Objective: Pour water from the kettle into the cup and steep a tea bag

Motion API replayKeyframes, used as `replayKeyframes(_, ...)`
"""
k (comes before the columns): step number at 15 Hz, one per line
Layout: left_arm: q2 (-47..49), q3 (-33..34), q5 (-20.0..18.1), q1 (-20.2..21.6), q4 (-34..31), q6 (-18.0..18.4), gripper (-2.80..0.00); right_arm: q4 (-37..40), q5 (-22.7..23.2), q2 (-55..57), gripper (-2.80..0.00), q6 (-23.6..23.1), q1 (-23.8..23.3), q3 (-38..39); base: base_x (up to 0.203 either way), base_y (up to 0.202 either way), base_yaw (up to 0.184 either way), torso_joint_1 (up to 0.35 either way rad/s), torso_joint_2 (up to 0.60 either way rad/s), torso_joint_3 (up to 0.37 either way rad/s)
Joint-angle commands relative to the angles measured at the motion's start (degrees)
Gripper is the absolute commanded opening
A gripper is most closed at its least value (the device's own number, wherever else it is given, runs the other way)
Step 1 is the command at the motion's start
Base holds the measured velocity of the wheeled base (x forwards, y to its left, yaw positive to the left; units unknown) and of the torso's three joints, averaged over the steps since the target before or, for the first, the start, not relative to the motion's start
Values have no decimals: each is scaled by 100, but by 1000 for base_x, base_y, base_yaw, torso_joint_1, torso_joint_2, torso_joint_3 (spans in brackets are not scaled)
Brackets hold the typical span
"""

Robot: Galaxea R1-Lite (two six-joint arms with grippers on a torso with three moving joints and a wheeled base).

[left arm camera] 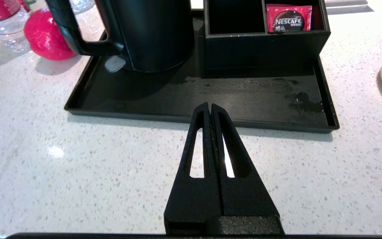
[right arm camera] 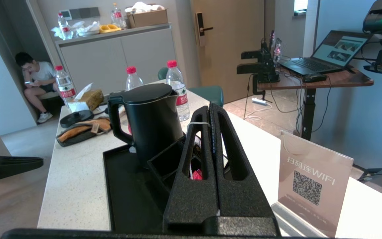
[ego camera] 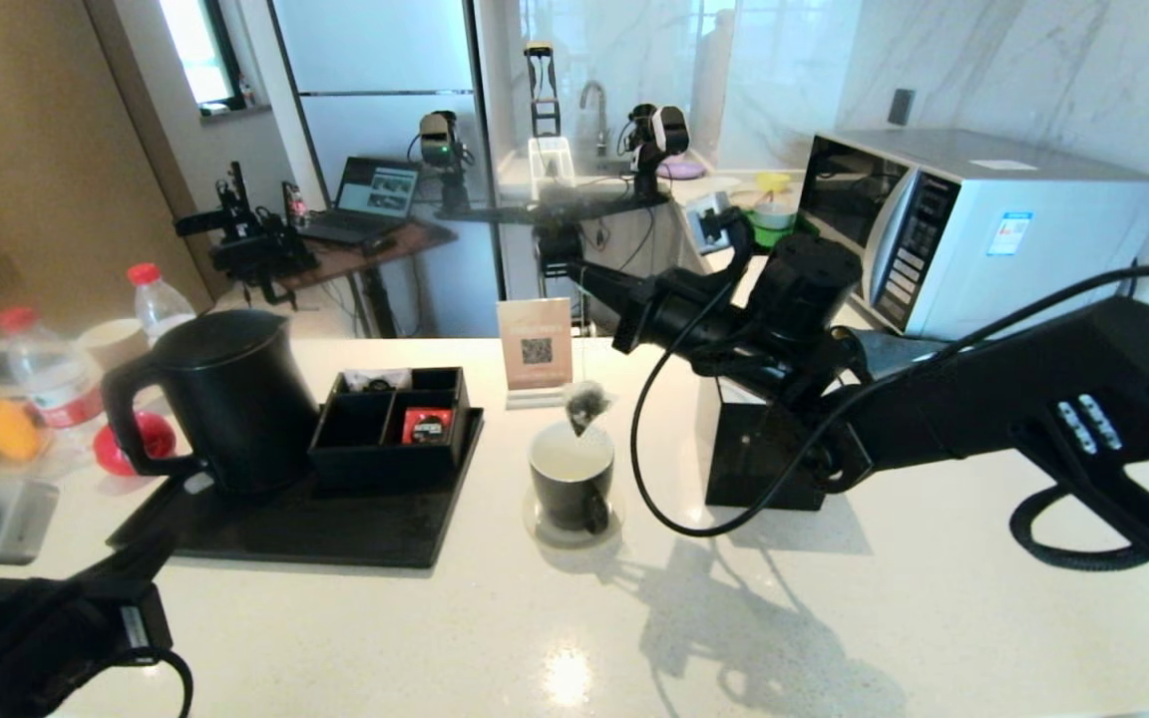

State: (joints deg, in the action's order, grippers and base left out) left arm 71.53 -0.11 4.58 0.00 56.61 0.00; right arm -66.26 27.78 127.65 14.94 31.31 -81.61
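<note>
The matte black kettle (ego camera: 220, 399) (left arm camera: 151, 33) (right arm camera: 149, 119) stands upright, lid on, on the left of a black tray (ego camera: 335, 524) (left arm camera: 244, 99). The small black cup (ego camera: 573, 489) sits on a saucer right of the tray; I cannot tell whether it holds water. My right gripper (ego camera: 582, 271) (right arm camera: 211, 108) hovers above the cup, shut on the tea bag's white string (right arm camera: 197, 123). The tea bag (ego camera: 586, 407) dangles just over the cup's opening, its lower tip at rim level. My left gripper (ego camera: 158, 548) (left arm camera: 210, 107) is shut and empty, low at the tray's front edge.
A black organiser (ego camera: 400, 419) with a red Nescafe sachet (left arm camera: 288, 22) shares the tray, which has a wet patch (left arm camera: 305, 101). A WiFi sign (ego camera: 535, 349) stands behind the cup, a black box (ego camera: 764, 454) to its right, a microwave (ego camera: 973, 219) beyond. Red-capped bottles (ego camera: 51, 374) stand at the left.
</note>
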Motion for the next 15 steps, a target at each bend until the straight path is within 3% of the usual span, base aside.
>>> replayKeyframes(1, -148, 11, -21, -2, 25, 6, -280, 76, 17, 103, -280, 10, -92, -263, 0, 0, 0, 0, 0, 0)
replayKeyframes(7, -223, 11, -37, -35, 32, 63, -280, 206, 17, -82, -280, -70, -178, -257, 0, 0, 0, 0, 0, 0)
replayKeyframes(10, -855, 11, 0, -31, -82, 56, -280, 234, 23, -267, -280, -174, -183, -85, 0, 0, 0, 0, 0, 0)
replayKeyframes(12, -1591, 11, -1, -30, -431, 67, -280, 171, 32, -470, -280, -181, -180, 242, 0, 0, 0, 0, 0, 0)
replayKeyframes(15, -3040, 11, -14, -28, -1672, 108, -280, 36, 61, -539, -280, -181, -168, 434, 0, 0, 0, 0, 0, 0)
